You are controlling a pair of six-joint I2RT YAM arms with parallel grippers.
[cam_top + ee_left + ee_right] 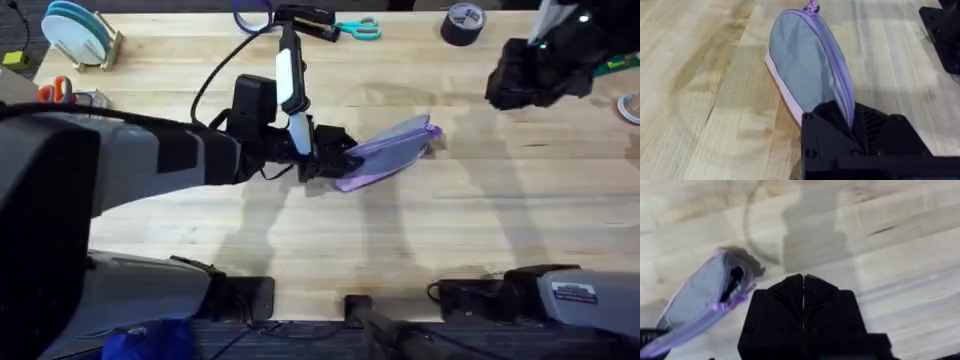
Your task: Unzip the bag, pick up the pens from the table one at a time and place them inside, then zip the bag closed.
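Left end effector (335,160): clamped on the near end of the bag (388,150), holding it tilted up off the tabletop (450,230).
Right end effector (505,85): fingers pressed together on nothing, hovering off beyond the bag's far end.
Bag mouth: right wrist view shows a dark gap at the far end, so not fully zipped.
Zip pull (811,7): sits at the far tip.
Advice: left keeps tension, right pinches the pull and draws straight along the teeth.

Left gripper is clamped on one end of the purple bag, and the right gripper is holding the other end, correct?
Not quite. The left gripper is clamped on one end of the bag, but the right gripper holds nothing: the overhead view shows it away from the bag, and the right wrist view shows its fingers shut and empty.
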